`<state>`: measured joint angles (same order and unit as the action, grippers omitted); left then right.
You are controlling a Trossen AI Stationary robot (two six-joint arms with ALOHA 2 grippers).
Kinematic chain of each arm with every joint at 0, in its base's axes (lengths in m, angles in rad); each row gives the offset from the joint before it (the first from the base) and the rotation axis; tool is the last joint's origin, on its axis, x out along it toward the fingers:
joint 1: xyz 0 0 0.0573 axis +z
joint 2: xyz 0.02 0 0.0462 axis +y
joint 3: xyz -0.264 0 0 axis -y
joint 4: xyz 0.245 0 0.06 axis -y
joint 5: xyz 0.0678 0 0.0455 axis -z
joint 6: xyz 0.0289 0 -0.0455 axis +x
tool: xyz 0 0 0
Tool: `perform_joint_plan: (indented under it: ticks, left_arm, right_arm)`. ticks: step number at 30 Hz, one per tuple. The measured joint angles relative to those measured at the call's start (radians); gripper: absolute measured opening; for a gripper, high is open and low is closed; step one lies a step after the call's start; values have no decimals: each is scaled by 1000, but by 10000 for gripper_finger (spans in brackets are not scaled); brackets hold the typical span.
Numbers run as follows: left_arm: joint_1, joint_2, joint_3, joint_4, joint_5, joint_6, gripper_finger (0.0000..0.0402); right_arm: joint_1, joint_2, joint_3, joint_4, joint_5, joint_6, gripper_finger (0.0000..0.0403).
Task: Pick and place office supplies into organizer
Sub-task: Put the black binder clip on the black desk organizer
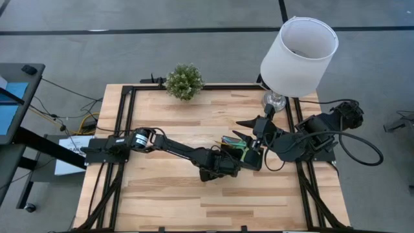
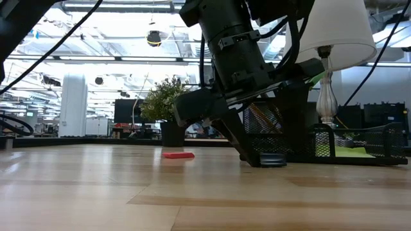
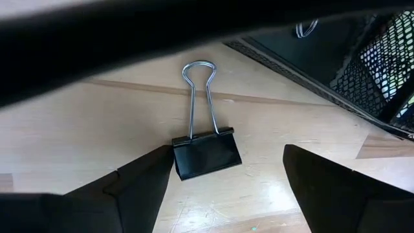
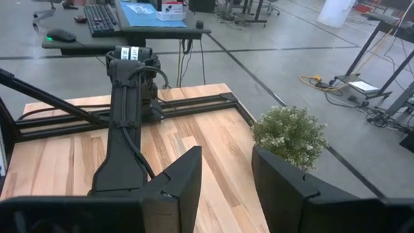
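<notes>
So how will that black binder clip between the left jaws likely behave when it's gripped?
The binder clip lies flat on bare wood, so it may skate if nudged. It looks stiff and light. Its wire handles could swing, so gripping the black body seems safer.

The table [image 1: 162,194] is pale wood planks with a smooth satin finish. The binder clip [image 3: 206,154] has a matt black body and shiny wire handles. The organizer [image 2: 359,138] is black wire mesh.

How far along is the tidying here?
Done: a lime-green pad and pens already sit in the black mesh organizer. In hand: nothing; the open left pincer straddles a black binder clip on the table. Left: that clip and a pink eraser. Right pincer waits, open.
</notes>
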<state>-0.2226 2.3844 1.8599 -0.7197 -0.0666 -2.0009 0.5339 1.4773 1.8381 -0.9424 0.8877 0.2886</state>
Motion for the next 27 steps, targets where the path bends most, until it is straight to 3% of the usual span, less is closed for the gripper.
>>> perform_joint_plan:
  ticks: [5,7,14,21,27]
  left_arm:
    - [-3,0,0,5,-25,49,300]
    - [-13,0,0,14,-89,123,300]
    - [-15,-1,-1,32,-89,401,300]
    - [-15,-1,-2,45,-125,395,300]
    - [-15,3,-2,29,-130,299,282]
  right_arm:
    - [0,0,0,1,0,0,129]
    - [0,0,0,1,0,0,129]
    - [0,0,0,2,0,0,129]
    - [0,0,0,2,0,0,129]
    - [0,0,0,2,0,0,129]
